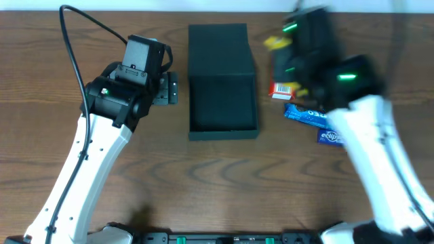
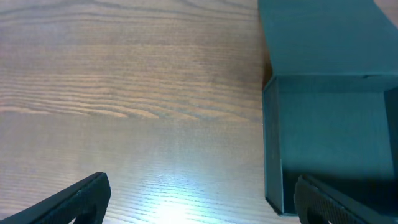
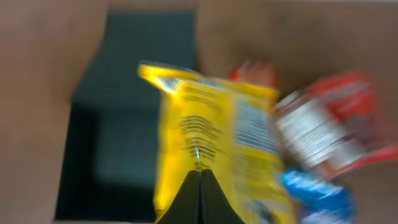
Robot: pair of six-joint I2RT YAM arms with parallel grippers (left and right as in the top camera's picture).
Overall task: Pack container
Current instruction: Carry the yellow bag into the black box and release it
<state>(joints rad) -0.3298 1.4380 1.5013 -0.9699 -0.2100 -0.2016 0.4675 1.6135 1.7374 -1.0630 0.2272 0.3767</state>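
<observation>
Container (image 1: 223, 102) lid open, right jaws clamping yellow packet (image 3: 202, 134), left jaws released

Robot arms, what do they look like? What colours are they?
The left arm and the right arm are both long white tubes with chunky black joints on top. Small green lights glow on the black parts. A thin black cable loops off the left one. The left gripper has black fingers. The right gripper looks like a dark pointed wedge.
</observation>
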